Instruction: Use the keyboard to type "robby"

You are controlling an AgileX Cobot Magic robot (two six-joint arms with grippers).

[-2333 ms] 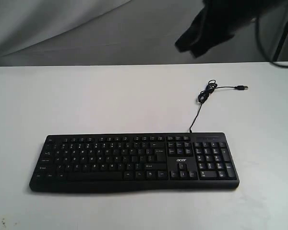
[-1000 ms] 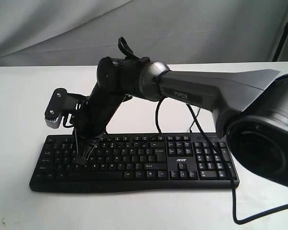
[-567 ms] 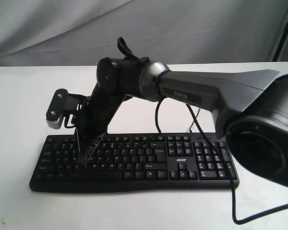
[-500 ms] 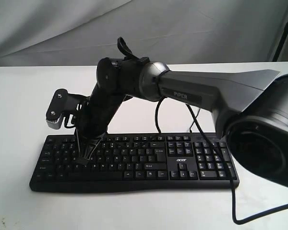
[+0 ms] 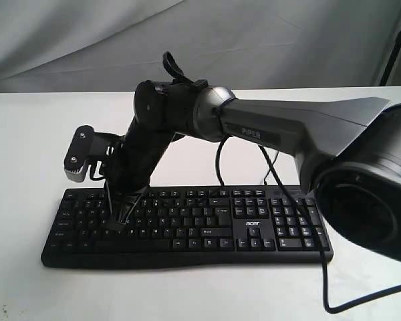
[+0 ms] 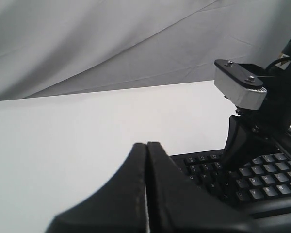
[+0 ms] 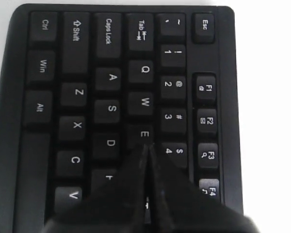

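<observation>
Since the earliest frame the right arm has come in over the white table, and the right pincer now stands tip-down on the keyboard; over the last half second there is hardly any shift. Keyboard lies directly under that pincer, long axis side to side in the exterior view, number-pad end well away from the pincer, legends upright toward the camera. Readable: white "acer" logo on the keyboard, "PIPER" on the arm. Right wrist view alone gives key legends: Esc, Tab, Caps Lock, Shift, Ctrl, Win, Alt, Q, W, E; pincer fingers pressed together with nothing between, tip just beside E, key beneath hidden. Left wrist view alone shows the left pincer, likewise closed and empty, near the keyboard end where the right pincer works, facing the grey camera box.
</observation>
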